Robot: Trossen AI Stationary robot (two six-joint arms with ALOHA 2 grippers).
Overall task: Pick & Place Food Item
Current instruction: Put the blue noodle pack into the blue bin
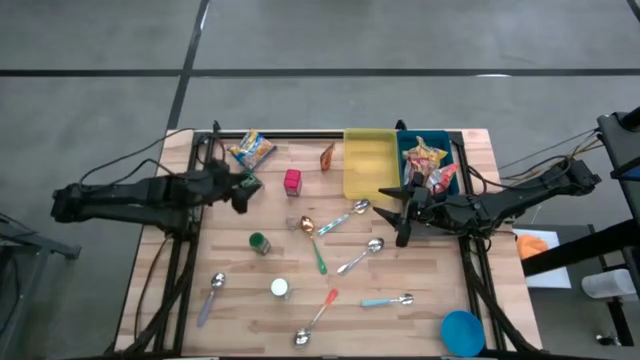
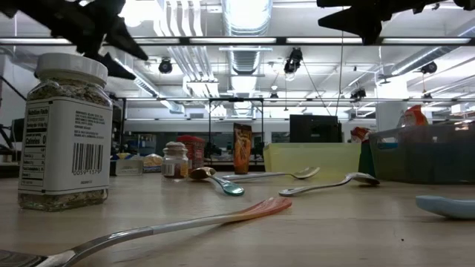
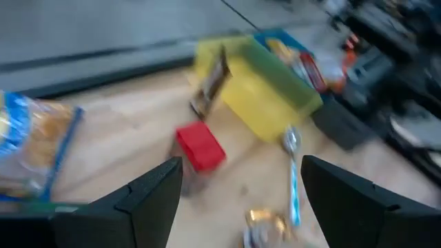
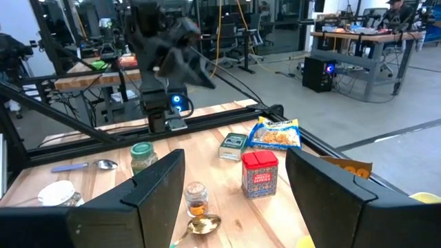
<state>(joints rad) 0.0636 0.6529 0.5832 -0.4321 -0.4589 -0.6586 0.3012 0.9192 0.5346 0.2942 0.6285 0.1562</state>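
Loose food items lie at the table's far side: a blue-and-yellow snack bag (image 1: 251,150), a red box (image 1: 292,181) standing upright, and a brown packet (image 1: 328,156) that stands next to the yellow bin (image 1: 368,163). More snack packets (image 1: 428,160) lie in the blue bin (image 1: 450,185). My left gripper (image 1: 243,190) hangs open above the table beside the red box (image 3: 200,148), with nothing between its fingers. My right gripper (image 1: 395,205) hovers open near the yellow bin's near end, also with nothing in it, and looks toward the red box (image 4: 260,172).
Several spoons (image 1: 360,257) are scattered over the middle and near part of the table. A green-lidded jar (image 1: 259,243), a white-lidded jar (image 1: 280,289) and a small amber jar (image 4: 196,198) stand among them. A blue bowl (image 1: 462,330) sits at the near right corner.
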